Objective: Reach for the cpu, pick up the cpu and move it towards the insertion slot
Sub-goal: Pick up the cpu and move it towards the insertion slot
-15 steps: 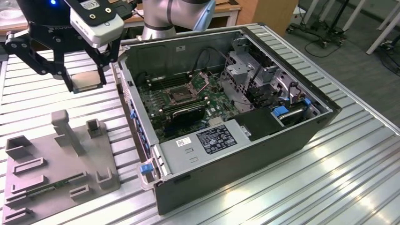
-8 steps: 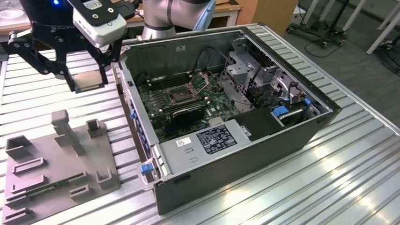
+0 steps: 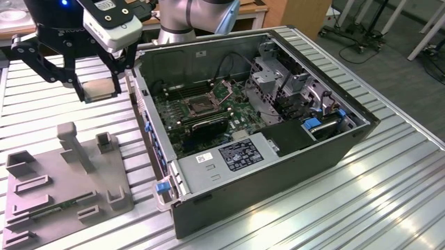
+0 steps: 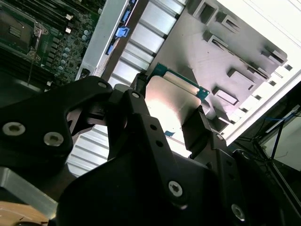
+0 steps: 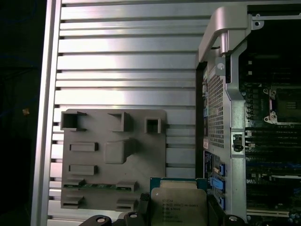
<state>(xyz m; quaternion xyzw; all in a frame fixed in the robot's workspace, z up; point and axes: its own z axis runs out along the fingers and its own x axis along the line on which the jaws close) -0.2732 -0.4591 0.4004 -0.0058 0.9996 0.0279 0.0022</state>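
Observation:
My gripper [image 3: 98, 92] hangs above the slatted table, to the exterior view's left of the open computer case, and is shut on the cpu [image 3: 97, 86]. The cpu is a flat square chip with a silvery top plate and thin green rim; it sits between the black fingers in both wrist views [image 4: 170, 96] [image 5: 178, 202]. The insertion slot [image 3: 202, 107] is a dark square socket in a silvery bracket on the green board inside the case, some way to the exterior view's right of the cpu. The socket also appears at the picture edge in both wrist views [image 4: 16, 29] [image 5: 285, 104].
A grey plastic tray [image 3: 66, 177] with raised blocks and recesses lies on the table below my gripper, with a thin green strip [image 3: 64, 205] in one recess. The case wall [image 3: 143, 112] stands between gripper and board. Cables, drive cages and a power supply [image 3: 240, 153] crowd the case interior.

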